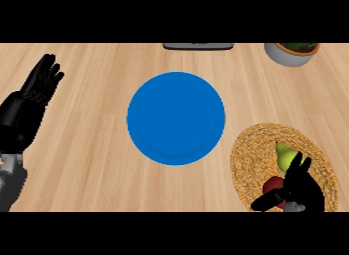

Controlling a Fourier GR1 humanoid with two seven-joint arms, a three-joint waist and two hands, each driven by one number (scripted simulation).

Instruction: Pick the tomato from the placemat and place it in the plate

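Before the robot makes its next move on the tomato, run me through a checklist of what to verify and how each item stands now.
1. Red tomato on the round woven placemat: ok, partly hidden.
2. Right hand at the tomato: ok, against it.
3. Hold closed on the tomato: cannot tell.
4. Round blue plate ready to receive: ok, nothing on it.
5. Room around the tomato: not ok, a green pear-shaped item lies close and could get bumped.
6. Left hand out of the way: ok, open at the left edge.
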